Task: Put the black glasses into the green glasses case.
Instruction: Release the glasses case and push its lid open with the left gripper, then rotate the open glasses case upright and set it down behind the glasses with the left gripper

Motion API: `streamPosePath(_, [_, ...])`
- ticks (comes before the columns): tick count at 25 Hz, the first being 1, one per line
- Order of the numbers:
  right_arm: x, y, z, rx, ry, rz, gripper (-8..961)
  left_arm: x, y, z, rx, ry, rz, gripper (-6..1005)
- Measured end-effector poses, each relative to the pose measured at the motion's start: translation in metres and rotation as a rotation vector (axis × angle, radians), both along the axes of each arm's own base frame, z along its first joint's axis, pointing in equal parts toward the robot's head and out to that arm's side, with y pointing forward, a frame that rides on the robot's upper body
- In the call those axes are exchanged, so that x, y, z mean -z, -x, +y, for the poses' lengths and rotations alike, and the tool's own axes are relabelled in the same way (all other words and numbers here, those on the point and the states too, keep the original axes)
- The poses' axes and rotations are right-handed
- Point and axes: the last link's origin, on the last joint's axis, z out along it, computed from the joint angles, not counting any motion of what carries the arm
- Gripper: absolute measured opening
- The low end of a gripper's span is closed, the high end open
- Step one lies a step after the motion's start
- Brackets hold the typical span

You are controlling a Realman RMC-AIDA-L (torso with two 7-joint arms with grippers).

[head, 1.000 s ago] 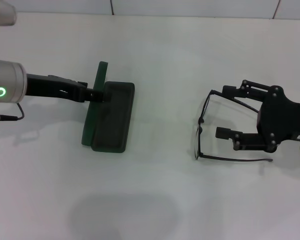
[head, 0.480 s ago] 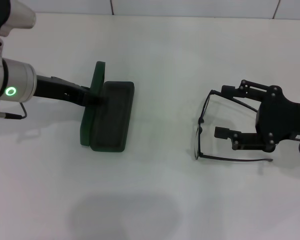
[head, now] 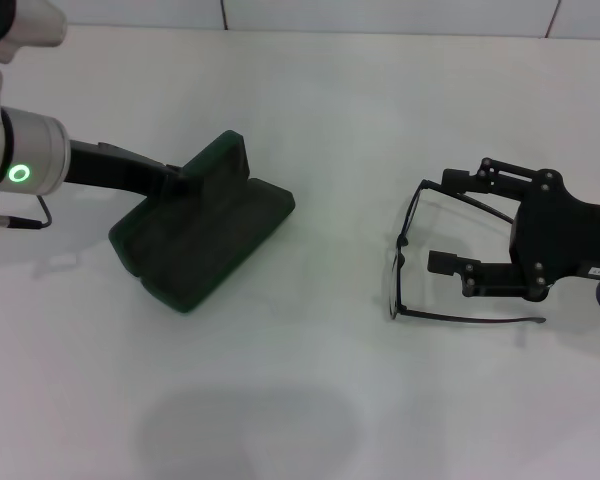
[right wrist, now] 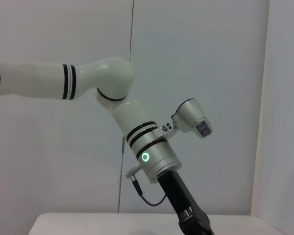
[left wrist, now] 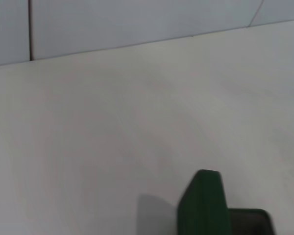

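The green glasses case (head: 205, 235) lies diagonally on the white table at the left, with its lid (head: 218, 160) raised at the far side. My left gripper (head: 185, 181) is closing on the lid's edge. The lid (left wrist: 204, 201) and a bit of the dark lining (left wrist: 250, 221) show in the left wrist view. The black glasses (head: 400, 262) lie unfolded on the table at the right, temple arms pointing right. My right gripper (head: 446, 222) is open, over the table, with its fingers between the two temple arms. The right wrist view does not show the glasses.
The table's far edge meets a tiled wall (head: 380, 15). A soft shadow (head: 250, 430) lies on the table near the front. The right wrist view shows my left arm (right wrist: 152, 156) against the wall.
The case has swung round on the table from lengthwise to diagonal, its near end moving left, and the lid now leans further back. The right gripper and the glasses have not moved.
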Motion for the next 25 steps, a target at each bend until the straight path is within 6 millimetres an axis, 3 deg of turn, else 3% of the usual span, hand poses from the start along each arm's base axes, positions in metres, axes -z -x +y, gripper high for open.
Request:
streamPosePath(1, [0.0, 0.0, 0.0, -0.001, -0.002, -0.001, 813, 0.001, 0.0, 0.0, 0.009, 0.004, 0.007, 304])
streamPosePath(7, [0.002, -0.001, 0.0, 0.001, -0.011, -0.006, 813, 0.0, -0.001, 0.002, 0.068, 0.006, 0.037, 205])
streamPosePath(13, [0.004, -0.004, -0.004, 0.001, -0.007, -0.014, 812, -0.004, -0.016, 0.014, 0.242, -0.02, 0.081, 206])
streamPosePath(14, [0.006, -0.004, -0.004, -0.001, -0.005, -0.016, 812, -0.006, -0.027, 0.023, 0.379, -0.047, 0.121, 206])
streamPosePath(18, [0.011, -0.003, -0.007, -0.012, 0.004, -0.019, 812, -0.003, -0.044, 0.035, 0.564, -0.057, 0.189, 206])
streamPosePath(25, [0.02, -0.001, -0.011, -0.018, 0.005, -0.026, 812, 0.03, -0.082, 0.049, 0.768, 0.046, 0.225, 205])
